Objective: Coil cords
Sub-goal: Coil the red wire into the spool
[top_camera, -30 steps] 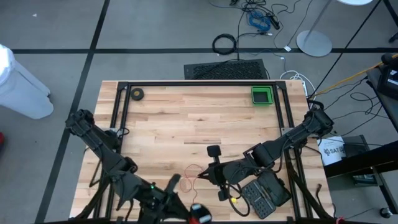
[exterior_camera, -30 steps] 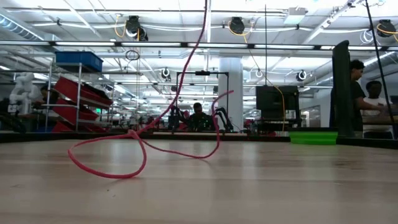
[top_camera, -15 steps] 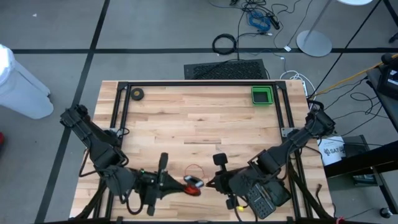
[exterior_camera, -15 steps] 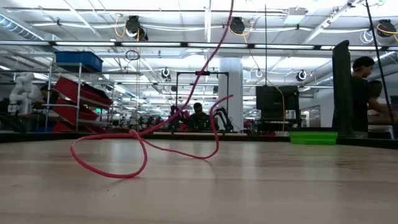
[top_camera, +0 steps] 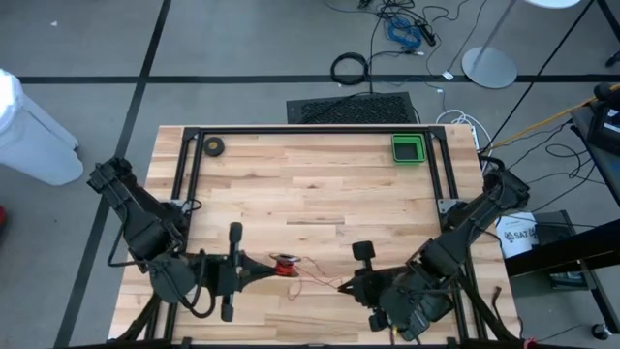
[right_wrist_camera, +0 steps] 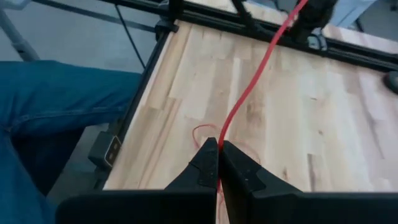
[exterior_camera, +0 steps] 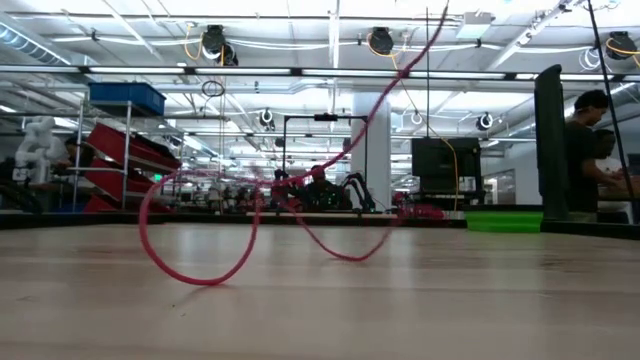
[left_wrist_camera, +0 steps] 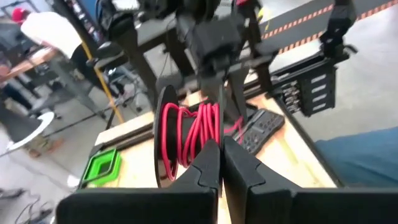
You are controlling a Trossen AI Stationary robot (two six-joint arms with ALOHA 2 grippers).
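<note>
Nearest the table's front edge, the right gripper (top_camera: 341, 287) pinches the thin red wire-like cord (right_wrist_camera: 249, 93) between closed fingers; the cord runs taut away from it across the pale wooden plank table (top_camera: 320, 184). Just beside it, the left gripper (top_camera: 263, 267) is clamped on the small black round reel (left_wrist_camera: 166, 140), part wound with red cord. Loose loops lie between them. Far back sits a green square tray (top_camera: 408, 148)
</note>
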